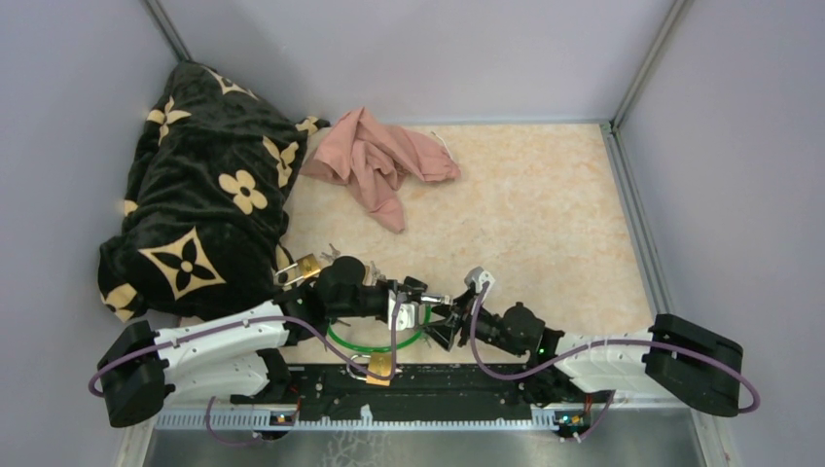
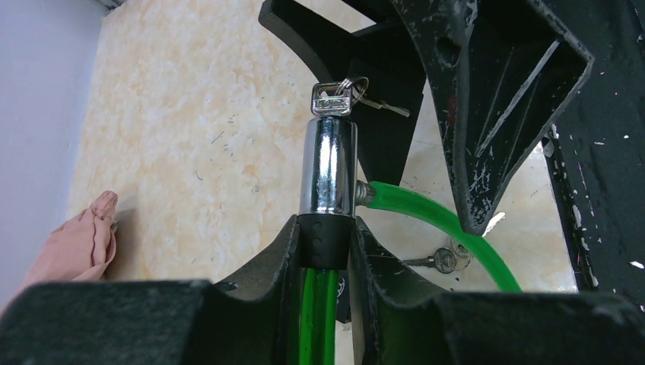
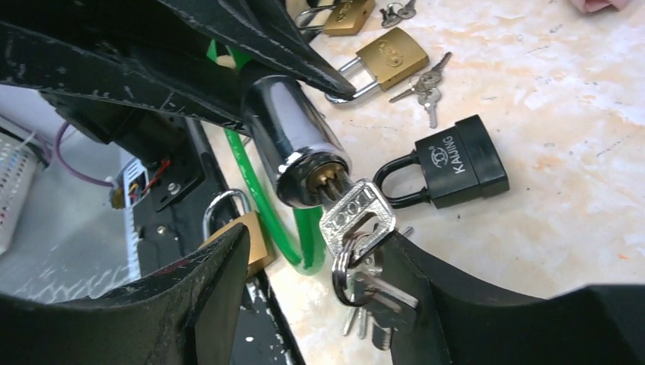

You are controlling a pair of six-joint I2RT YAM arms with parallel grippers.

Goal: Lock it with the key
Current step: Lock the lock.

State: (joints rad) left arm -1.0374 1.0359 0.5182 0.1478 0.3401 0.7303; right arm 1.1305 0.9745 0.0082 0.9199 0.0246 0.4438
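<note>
Left gripper clamped on cable lock; right gripper spread about key

We find the left gripper closed on the black collar just below the lock's chrome barrel, one finger on each side. It holds the barrel above the table, keyed end towards the right arm. The green cable leaves the side of the barrel and curves down in a loop onto the table surface. The key sits in the keyway at the barrel's end face, its silver head outside, and a ring of spare keys hangs from it. We record the right gripper with its fingers apart, one on each side of the key head. We cannot tell whether either finger touches the hanging keys. From above, both grippers meet just ahead of the arm bases, near the table's front edge. Beside them on the table lie a black padlock and a brass padlock, with small keys between them. Well apart, towards the back, lie a pink cloth and a dark patterned cushion.
</note>
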